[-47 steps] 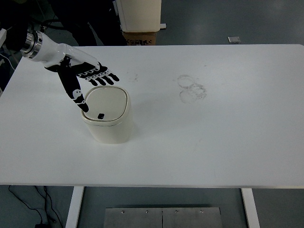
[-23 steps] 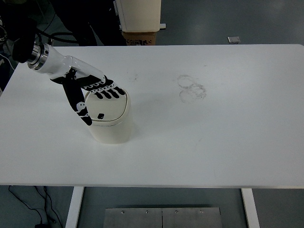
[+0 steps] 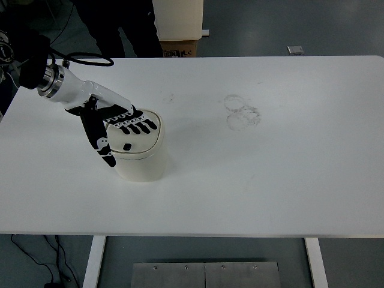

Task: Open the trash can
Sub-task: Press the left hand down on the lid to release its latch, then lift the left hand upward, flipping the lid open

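Note:
A small cream trash can with a rounded square lid stands on the white table, left of centre. Its lid is down, and a small black button shows near the lid's front edge. My left hand, black-fingered on a white forearm, reaches in from the upper left and hovers flat over the lid. Its fingers are spread across the lid's back half, while the thumb hangs down past the can's left front corner. It holds nothing. The right arm is out of view.
Faint ring marks stain the table right of the can. Behind the table's far edge stand a cream box on a carton and a dark-clothed person. The table's front edge lies well below the can.
The left hand has moved forward and down, from behind and left of the can to directly over its lid. The can has not moved and its lid stays down.

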